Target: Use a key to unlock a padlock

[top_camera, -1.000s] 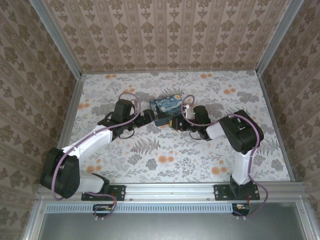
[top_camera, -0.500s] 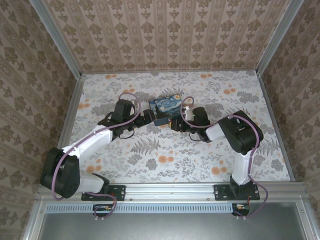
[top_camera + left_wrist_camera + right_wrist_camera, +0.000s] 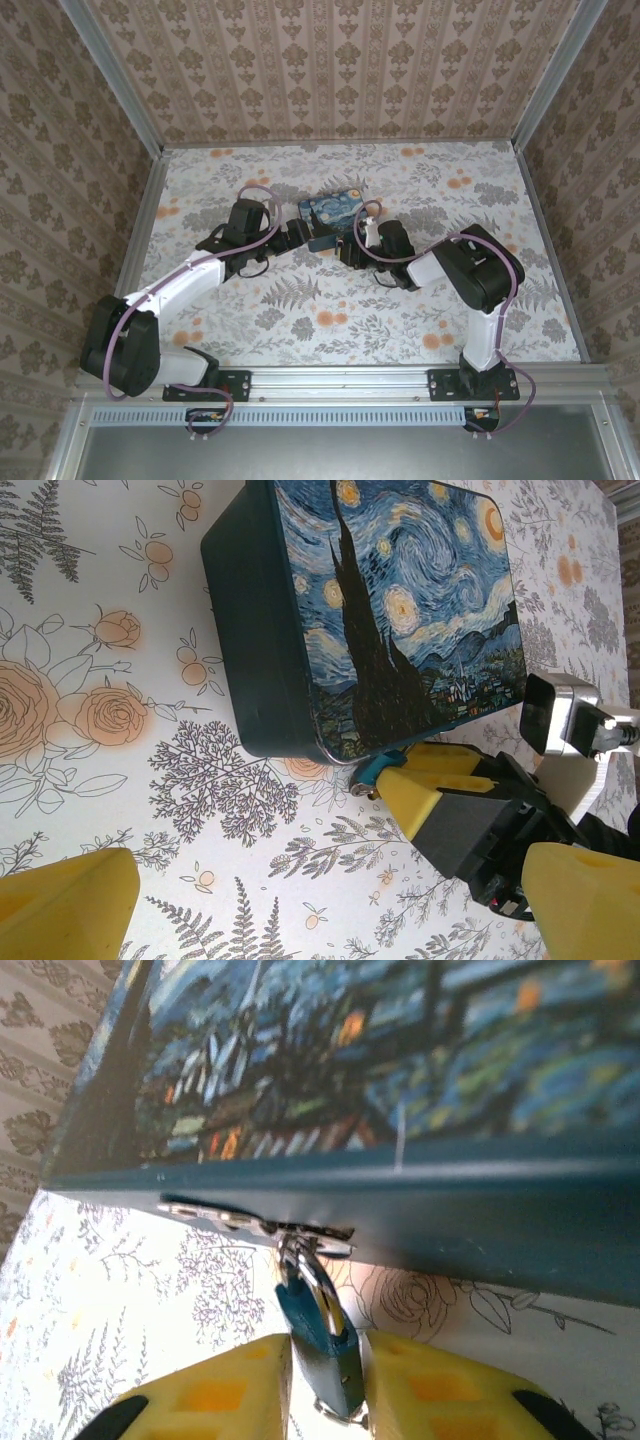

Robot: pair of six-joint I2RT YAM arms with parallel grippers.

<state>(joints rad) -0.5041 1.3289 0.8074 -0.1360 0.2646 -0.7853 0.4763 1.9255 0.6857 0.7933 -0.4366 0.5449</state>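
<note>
Robot test booth, wallpapered panel walls (image 3: pixel 330 70), aluminium frame rail (image 3: pixel 340 381), floral tabletop (image 3: pixel 330 300)

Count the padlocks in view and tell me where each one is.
1. The padlock hangs from the hasp on the printed box's side, pinched by the right gripper. The box might hide others.

padlock (image 3: pixel 322 1352) sides hidden by right gripper (image 3: pixel 327 1344) fingers, box (image 3: pixel 450 1200) print blurred close up

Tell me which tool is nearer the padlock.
Right. The right tool grips the padlock between its fingers, where it hangs at the box edge. The left tool stands open beside the box, apart from the padlock.
</note>
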